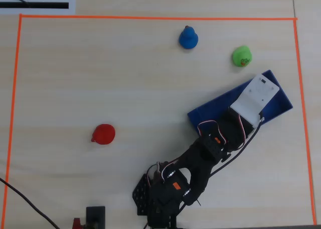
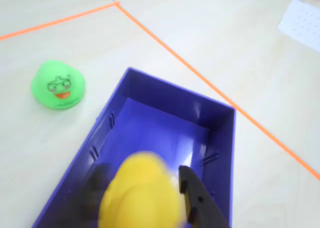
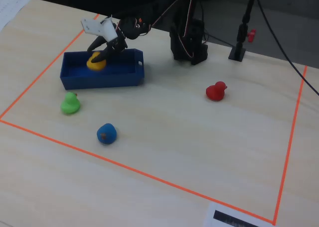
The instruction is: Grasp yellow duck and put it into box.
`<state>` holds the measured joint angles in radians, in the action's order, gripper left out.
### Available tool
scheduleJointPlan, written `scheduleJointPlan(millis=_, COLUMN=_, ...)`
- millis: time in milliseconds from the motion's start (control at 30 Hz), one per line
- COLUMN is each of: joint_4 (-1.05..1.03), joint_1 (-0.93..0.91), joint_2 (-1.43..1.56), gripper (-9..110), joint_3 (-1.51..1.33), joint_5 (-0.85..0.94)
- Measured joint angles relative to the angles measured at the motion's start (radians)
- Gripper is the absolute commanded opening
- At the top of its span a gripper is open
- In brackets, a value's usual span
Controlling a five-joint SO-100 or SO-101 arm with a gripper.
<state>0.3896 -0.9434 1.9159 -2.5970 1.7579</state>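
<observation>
The yellow duck [image 2: 141, 195] is a blurred yellow shape between my gripper's [image 2: 140, 172] dark fingers [image 2: 197, 203], low over the floor of the dark-blue box [image 2: 165, 90]. The right finger is sharp, while the duck and the dark left finger are smeared. The jaws stand about a duck's width apart, with a thin gap at the right finger. In the fixed view the duck [image 3: 95, 62] lies inside the box [image 3: 102, 80] under the gripper [image 3: 103, 56]. In the overhead view the white wrist mount [image 1: 256, 98] hides the duck over the box [image 1: 203, 114].
A green duck [image 2: 58, 84] [image 3: 70, 103] [image 1: 242, 56] sits just outside the box. A blue duck [image 3: 106, 133] [image 1: 188, 38] and a red duck [image 3: 216, 91] [image 1: 104, 134] lie farther off. Orange tape [image 1: 150, 18] frames the work area.
</observation>
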Motion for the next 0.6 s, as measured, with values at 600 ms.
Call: scheduleJointPlan(millis=600, joint_4=-0.413, joint_1=0.563, joint_2=0.411, gripper=0, joint_3=0.077, joint_5=-0.525)
